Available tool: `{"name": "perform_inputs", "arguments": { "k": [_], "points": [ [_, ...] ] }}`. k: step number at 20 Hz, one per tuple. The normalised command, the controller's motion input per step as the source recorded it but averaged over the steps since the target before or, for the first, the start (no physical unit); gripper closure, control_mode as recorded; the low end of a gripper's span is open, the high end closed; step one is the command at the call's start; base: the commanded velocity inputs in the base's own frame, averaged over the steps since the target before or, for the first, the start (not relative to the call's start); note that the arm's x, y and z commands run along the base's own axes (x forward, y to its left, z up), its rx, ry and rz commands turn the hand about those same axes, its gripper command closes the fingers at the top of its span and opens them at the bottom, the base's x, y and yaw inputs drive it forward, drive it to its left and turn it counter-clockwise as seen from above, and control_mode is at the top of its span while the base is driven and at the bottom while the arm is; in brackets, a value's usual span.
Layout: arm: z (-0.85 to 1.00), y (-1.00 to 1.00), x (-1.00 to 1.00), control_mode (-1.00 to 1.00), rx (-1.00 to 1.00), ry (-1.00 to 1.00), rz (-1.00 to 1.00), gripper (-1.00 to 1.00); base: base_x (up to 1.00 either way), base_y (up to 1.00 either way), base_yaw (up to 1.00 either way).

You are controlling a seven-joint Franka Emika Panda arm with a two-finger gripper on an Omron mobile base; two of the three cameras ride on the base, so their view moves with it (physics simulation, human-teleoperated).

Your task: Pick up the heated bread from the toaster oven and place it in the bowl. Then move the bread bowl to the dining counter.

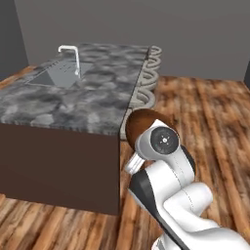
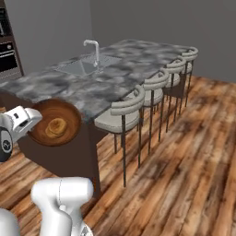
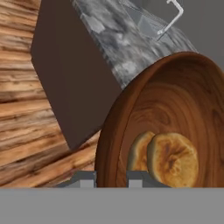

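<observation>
The reddish-brown wooden bowl [image 2: 46, 131] hangs in the air, tipped on its side, just off the near corner of the dining counter [image 2: 87, 90]. My gripper [image 3: 110, 179] is shut on the bowl's rim [image 3: 105, 144], one finger on each side of the wall. The golden-brown bread [image 3: 173, 159] rests low inside the bowl, with a similar pale round shape [image 3: 139, 153] just behind it. From the left, the bowl [image 1: 141, 122] peeks out behind my wrist, beside the counter [image 1: 63, 105]. The bread [image 2: 56, 125] also shows at the bowl's centre from the right. The toaster oven is out of view.
The counter carries an inset steel sink [image 1: 57, 75] and a curved faucet [image 1: 72, 54]. A row of stools [image 2: 125, 110] lines its right side. The counter's dark end panel [image 1: 58, 166] stands close to my arm. Wooden floor [image 2: 184, 161] stretches to the right.
</observation>
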Motion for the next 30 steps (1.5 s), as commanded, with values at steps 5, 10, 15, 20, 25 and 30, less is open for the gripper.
{"name": "perform_inputs", "arguments": {
  "k": [5, 10, 15, 20, 25, 30],
  "points": [
    [0.0, 0.0, 0.0, 1.0, 0.0, 0.0, 0.0, 1.0, 1.0, 1.0, -0.1],
    [0.0, 0.0, 0.0, 1.0, 0.0, 0.0, 0.0, 1.0, 0.84, 1.0, -0.23],
    [0.0, 0.0, 0.0, 1.0, 0.0, 0.0, 0.0, 1.0, 0.84, 1.0, -0.32],
    [0.0, 0.0, 0.0, 1.0, 0.0, 0.0, 0.0, 1.0, 0.96, 1.0, -0.49],
    [0.0, 0.0, 0.0, 1.0, 0.0, 0.0, 0.0, 1.0, 0.47, 0.45, -0.42],
    [-0.01, -0.08, 0.29, -1.0, 0.0, 0.03, 0.0, 1.0, 0.01, 0.0, 0.0]
  ]
}}
